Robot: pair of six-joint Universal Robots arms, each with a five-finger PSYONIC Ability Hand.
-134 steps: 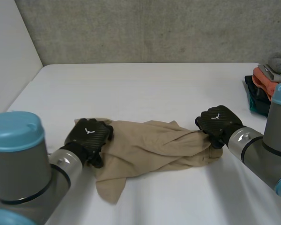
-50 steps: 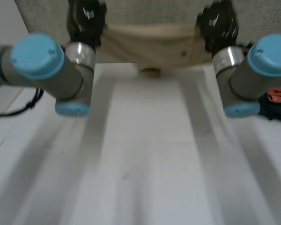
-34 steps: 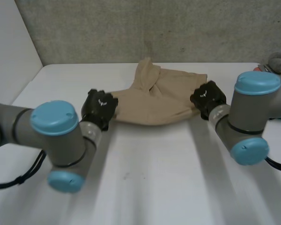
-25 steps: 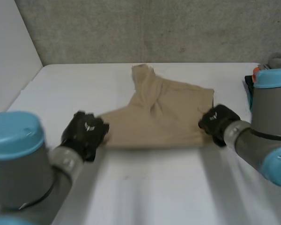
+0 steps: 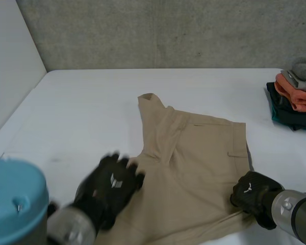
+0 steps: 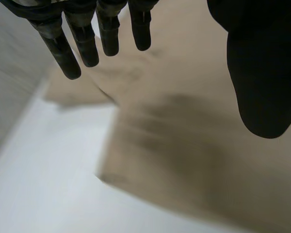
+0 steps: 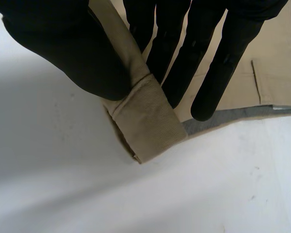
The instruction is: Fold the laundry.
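**Tan shorts (image 5: 194,153) spread out — one corner pinched**

The shorts lie flat on the white table (image 5: 81,102), toward its near side. The left hand (image 5: 112,186) is at their left edge, fingers (image 6: 82,43) straight and wide of the thumb, holding nothing. The right hand (image 5: 255,194) pinches the waistband corner (image 7: 145,121) between thumb and fingers. A stack of folded clothes (image 5: 293,94) sits at the table's right edge — well apart.

tan shorts (image 5: 194,153) ×1, folded-clothes stack (image 5: 293,97) ×1 at frame right, left robot hand (image 5: 109,186) plus right robot hand (image 5: 255,194) = 2, bench (image 5: 92,102) ×1
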